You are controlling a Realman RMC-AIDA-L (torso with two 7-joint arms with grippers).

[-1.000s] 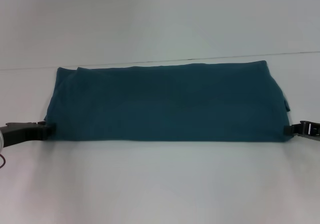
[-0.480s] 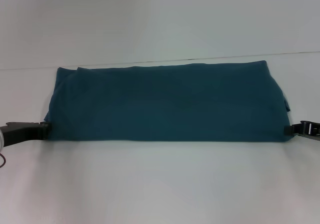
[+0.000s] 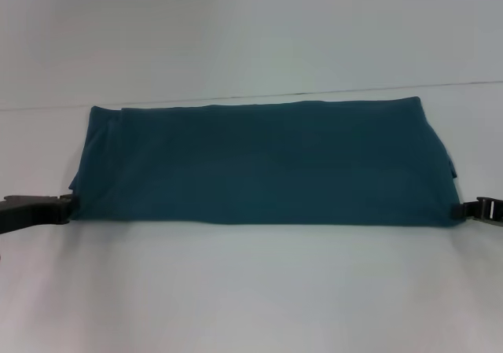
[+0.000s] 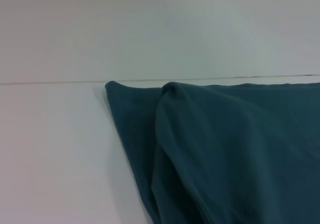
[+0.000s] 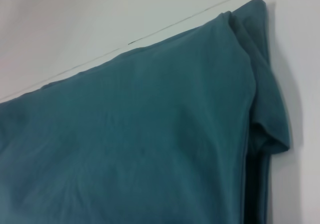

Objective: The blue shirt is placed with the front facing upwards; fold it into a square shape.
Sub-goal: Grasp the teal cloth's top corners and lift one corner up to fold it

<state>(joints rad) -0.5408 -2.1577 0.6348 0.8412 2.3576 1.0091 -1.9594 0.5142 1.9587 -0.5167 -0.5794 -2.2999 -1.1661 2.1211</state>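
One dark teal-blue soft cotton shirt [image 3: 263, 164] lies on a plain white tabletop [image 3: 251, 290], folded into a long horizontal band that spans most of the width of the head view. Its surface is smooth, with no lettering showing. The near edge is straight. At the shirt's right end a small flap of cloth sticks out past the side edge. At its left end two layers overlap, and the upper layer forms a rounded fold set a little way in from the corner, as the left wrist view shows.

Two dark grippers are in view, one at each near corner of the band. The left gripper [image 3: 69, 207] sits low on the table at the near left corner, its tip touching the cloth edge. The right gripper [image 3: 458, 208] sits at the near right corner, also against the cloth. Both grippers' fingers are closed, clamped on the fabric.

Behind the shirt, a thin dark line marks a seam in the tabletop, which goes on beyond it.
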